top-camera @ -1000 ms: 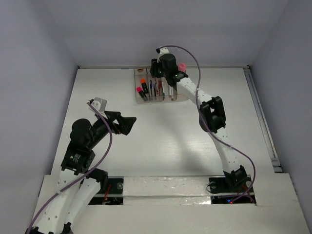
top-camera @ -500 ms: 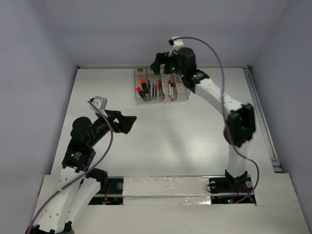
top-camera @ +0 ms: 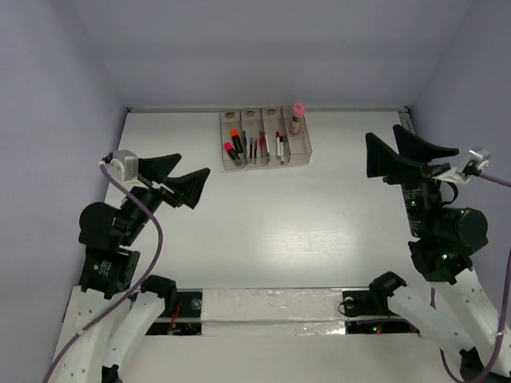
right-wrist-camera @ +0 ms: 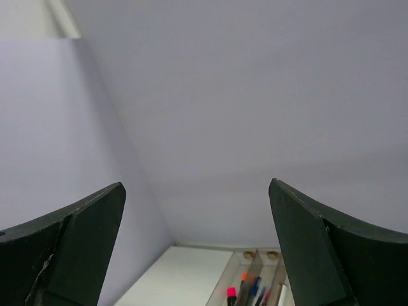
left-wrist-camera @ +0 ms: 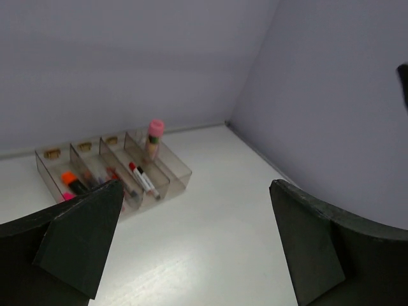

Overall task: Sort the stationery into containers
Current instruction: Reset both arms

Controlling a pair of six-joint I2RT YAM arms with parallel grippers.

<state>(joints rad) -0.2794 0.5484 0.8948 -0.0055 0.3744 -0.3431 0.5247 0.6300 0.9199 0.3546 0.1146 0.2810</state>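
Both grippers gaped wide and held nothing; the stationery lay in the bins at the upper middle of the top view.

The white table ran up to the back wall, with grey walls at its left and right edges and a rail along the right one. The left gripper hung at centre left and the right gripper at upper right, the wide middle of the table between them. The containers, four joined bins, had their long axes running toward the back wall. The pens, the white marker and the highlighters lay lengthways inside. The glue stick stood upright, pink cap up, at the far end of the rightmost bin.
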